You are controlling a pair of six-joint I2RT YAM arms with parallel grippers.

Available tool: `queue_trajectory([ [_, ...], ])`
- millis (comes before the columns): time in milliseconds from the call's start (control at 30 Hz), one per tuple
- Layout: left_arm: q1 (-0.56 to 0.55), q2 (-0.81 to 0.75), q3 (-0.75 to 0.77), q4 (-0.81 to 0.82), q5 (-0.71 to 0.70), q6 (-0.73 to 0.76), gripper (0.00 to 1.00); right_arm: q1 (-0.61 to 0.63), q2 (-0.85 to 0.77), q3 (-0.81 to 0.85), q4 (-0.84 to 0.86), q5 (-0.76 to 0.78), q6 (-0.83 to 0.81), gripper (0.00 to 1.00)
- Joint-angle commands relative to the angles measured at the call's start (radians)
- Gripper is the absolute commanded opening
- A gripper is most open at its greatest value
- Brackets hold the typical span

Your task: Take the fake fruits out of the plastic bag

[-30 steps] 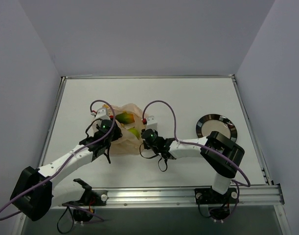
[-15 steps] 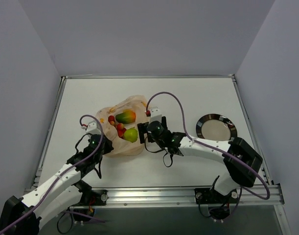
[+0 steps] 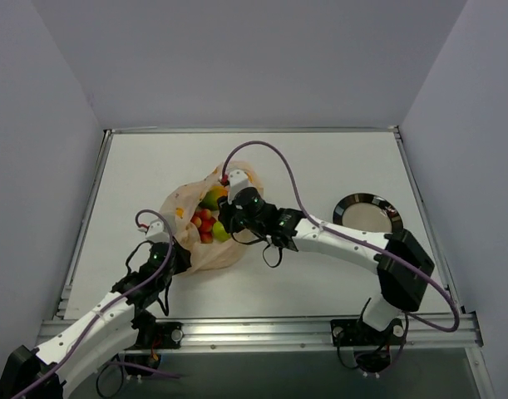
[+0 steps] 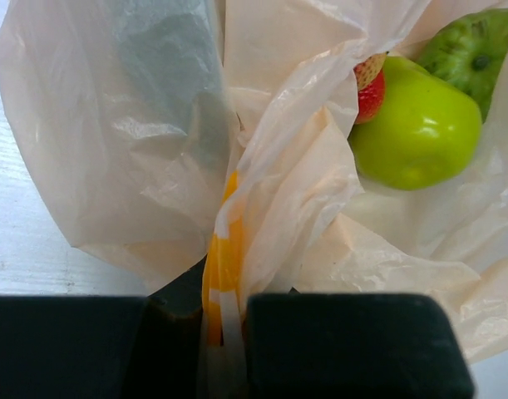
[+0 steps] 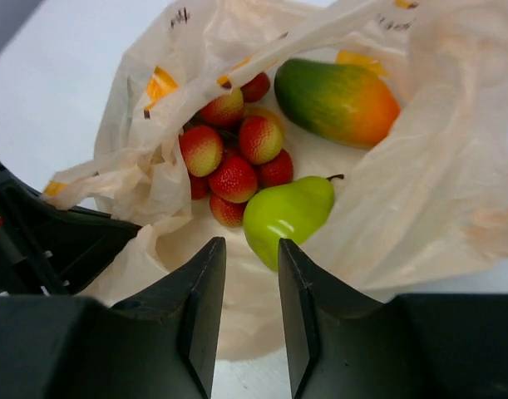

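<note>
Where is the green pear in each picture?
Top external: the pear lies in the open bag, left of the middle of the picture.
Left wrist: the pear is at the upper right, inside the bag.
Right wrist: the pear is near the centre.
Shared landmark: the red fruits right beside it.

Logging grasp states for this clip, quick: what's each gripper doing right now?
Left gripper: closed, pinching a fold of the plastic bag.
Right gripper: slightly open, empty, over the fake fruits.
</note>
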Motion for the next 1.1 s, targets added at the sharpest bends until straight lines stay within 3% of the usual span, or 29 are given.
queue_trajectory([
  [0,-0.010,-0.015,0.008,0.060,0.014,0.022,0.02,0.005,0.125,0.088,-0.018,-0.082,-0.053,0.28],
  [67,-0.011,-0.020,-0.002,0.081,0.023,0.025,0.03,0.002,0.198,0.122,-0.017,-0.087,-0.075,0.32],
  [133,-0.011,-0.022,-0.004,0.119,0.034,0.033,0.02,-0.009,0.266,0.156,-0.021,-0.079,-0.083,0.45],
  [167,-0.013,-0.023,-0.002,0.121,0.034,0.036,0.02,-0.015,0.284,0.162,-0.023,-0.073,-0.084,0.52],
  [200,-0.011,-0.028,-0.001,0.122,0.038,0.042,0.02,-0.021,0.297,0.161,-0.026,-0.076,-0.083,0.68],
  [300,-0.011,-0.035,-0.001,0.135,0.055,0.057,0.02,-0.041,0.323,0.146,-0.026,-0.067,-0.067,0.85],
  [700,-0.013,-0.005,-0.007,0.170,0.101,0.085,0.02,-0.044,0.398,0.124,0.026,0.004,-0.015,0.88],
  [733,-0.011,-0.002,-0.006,0.175,0.104,0.086,0.02,-0.044,0.400,0.129,0.035,0.014,-0.015,0.86],
  [900,-0.011,0.008,-0.007,0.182,0.104,0.086,0.02,-0.040,0.339,0.114,0.089,0.062,-0.003,0.52],
  [1067,-0.013,0.012,-0.001,0.191,0.089,0.096,0.02,-0.038,0.228,0.040,0.123,0.061,0.020,0.45],
])
